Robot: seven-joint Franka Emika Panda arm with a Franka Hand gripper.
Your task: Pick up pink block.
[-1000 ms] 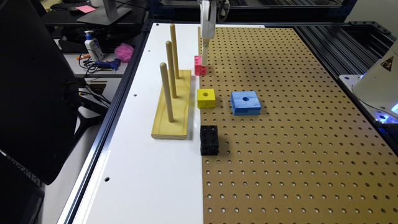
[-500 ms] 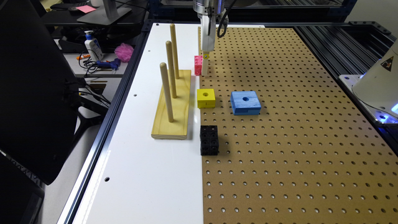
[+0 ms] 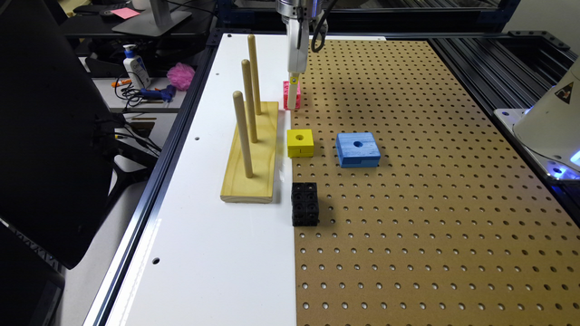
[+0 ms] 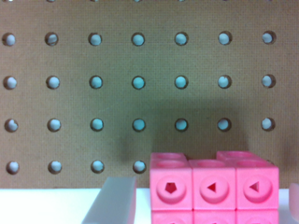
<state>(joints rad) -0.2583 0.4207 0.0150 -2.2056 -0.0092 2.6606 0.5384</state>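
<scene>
Wrist view first: the pink block (image 4: 214,189) sits close under the camera, its joined cubes showing round dimples with small shaped holes. One pale finger (image 4: 111,201) stands just beside the block with a narrow gap between them, and a sliver of another pale part shows at the opposite edge of the picture, past the block. The block lies between them untouched, so the gripper (image 4: 201,205) is spread apart and holding nothing. Behind the block runs the brown pegboard (image 4: 140,60), and a white strip lies under it.

Exterior view: the gripper (image 3: 293,88) hangs straight down from the arm, its tip at the pink block (image 3: 287,96), which rests on the tabletop (image 3: 204,253) where the white surface meets the pegboard (image 3: 430,203). The block is just beyond the far end of the wooden peg stand (image 3: 251,154), which carries three upright dowels. Nearer the camera lie a yellow block (image 3: 300,143), a blue block (image 3: 357,150) beside it, and a black cube block (image 3: 305,204).
</scene>
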